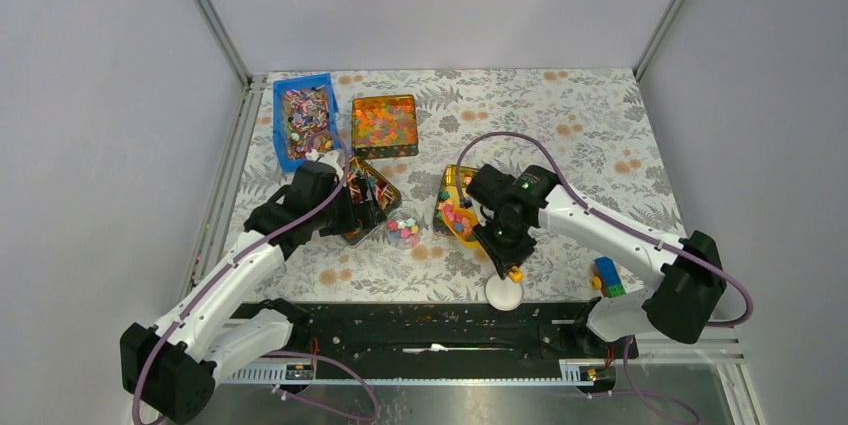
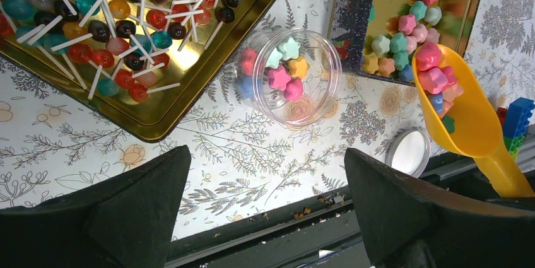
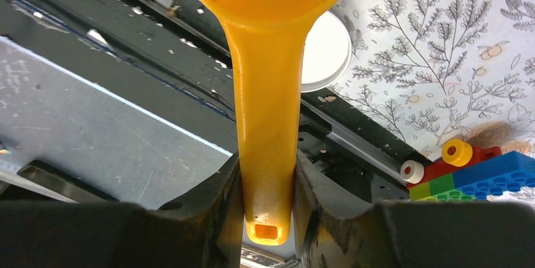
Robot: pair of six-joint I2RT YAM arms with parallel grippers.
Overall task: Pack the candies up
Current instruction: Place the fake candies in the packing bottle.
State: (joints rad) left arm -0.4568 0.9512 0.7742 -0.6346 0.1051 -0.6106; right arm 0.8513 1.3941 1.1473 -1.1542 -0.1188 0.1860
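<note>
1. Jaws of the right claw (image 3: 265, 208) clamp the handle of a yellow scoop (image 3: 265, 98) from both sides, close to its butt end.
2. The left claw (image 2: 265, 198) hangs with its jaws spread wide and nothing between them, over the lollipop tray, to the left of a clear round cup (image 2: 303, 113).
3. The candies (image 2: 404, 34) lie in three places. Most are in a gold tray (image 2: 351, 19) near the middle of the bench, a heap fills the scoop's bowl, and a few pink, green and orange stars sit in the cup. The cup stands between that tray and a second gold tray (image 2: 158, 126) full of lollipops (image 2: 126, 25).
4. The bench (image 1: 600, 145) wears a pale cloth printed with leaves and orange flowers. A black rail (image 1: 430, 330) runs along its near edge, and grey walls and aluminium posts close it in.
5. Only the overhead view shows a blue bin (image 1: 279, 125) and an orange box (image 1: 385, 151) toward the far left corner. The left wrist view best shows the candies' shapes and the scoop's load. The right wrist view sees the scoop from above, with the load out of frame, yet shows the grip plainly, with a white lid (image 3: 328, 53) and toy bricks (image 3: 479, 173) by the near edge.
6. The scoop's long axis runs diagonally: the bowl points far-left over the near end of the candy tray, and the handle points near-right toward the lid.
</note>
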